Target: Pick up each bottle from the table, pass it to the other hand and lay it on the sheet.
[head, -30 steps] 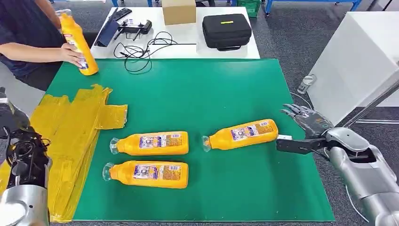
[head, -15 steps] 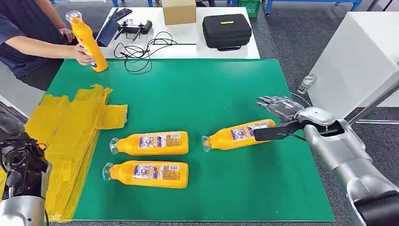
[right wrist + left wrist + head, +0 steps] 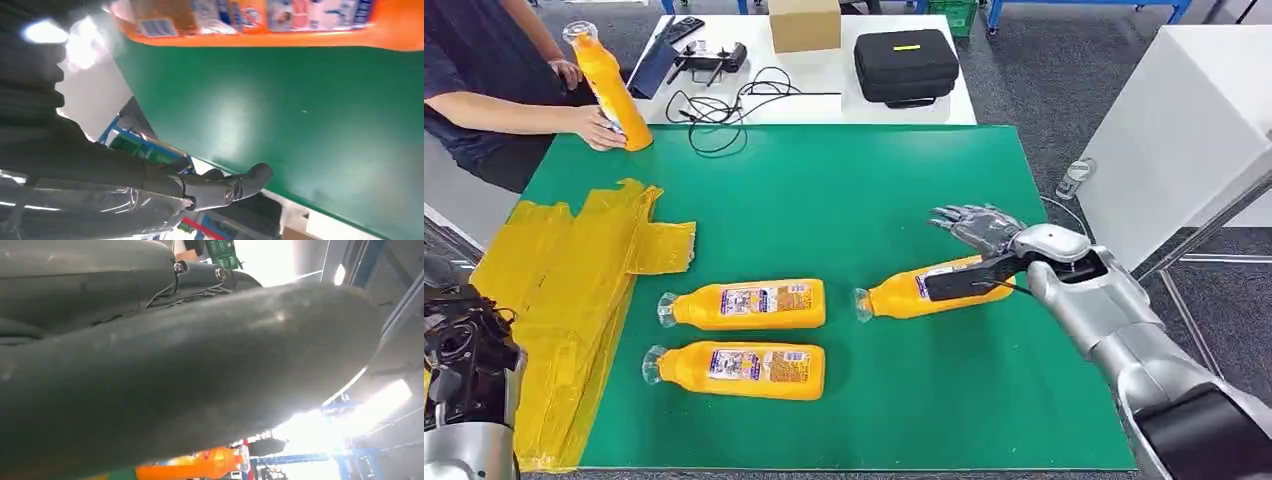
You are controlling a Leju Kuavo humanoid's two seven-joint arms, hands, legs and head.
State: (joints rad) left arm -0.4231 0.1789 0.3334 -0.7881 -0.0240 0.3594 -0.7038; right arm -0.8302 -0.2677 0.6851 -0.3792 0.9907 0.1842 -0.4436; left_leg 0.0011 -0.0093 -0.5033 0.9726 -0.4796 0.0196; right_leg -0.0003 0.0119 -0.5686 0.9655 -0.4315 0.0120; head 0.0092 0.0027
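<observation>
Three orange plastic bottles with clear caps and printed labels lie on their sides on the green table mat [image 3: 844, 200], and none of them rests on the crumpled yellow plastic sheet [image 3: 574, 290] spread along the mat's left side — so, as far as the pictures show, no bottle has been laid down yet. Two of them, the upper left bottle [image 3: 744, 304] and the lower left bottle [image 3: 736, 370], lie side by side near the sheet's edge. The right bottle [image 3: 904, 290] lies apart from them, its cap pointing toward the pair.

The right hand [image 3: 976, 245] hovers at the base end of the right bottle with its fingers spread and nothing in its grasp; the black wrist-camera bracket reaches across the bottle's label, though whether it touches the plastic is hard to judge. The pick-up looks to be just beginning, with the hand-over and the laying down to come for all three.

At the far left corner a person's hand [image 3: 589, 125] steadies a fourth orange bottle [image 3: 609, 85] standing upright on the mat.

The left arm [image 3: 464, 385] is cut off at the lower left edge of the head view. In the left wrist view the left hand [image 3: 165, 370] is a blurred grey mass close to the lens — whether it is released or clenched I cannot tell. The right wrist view gives a blurred strip of the right bottle's label.
</observation>
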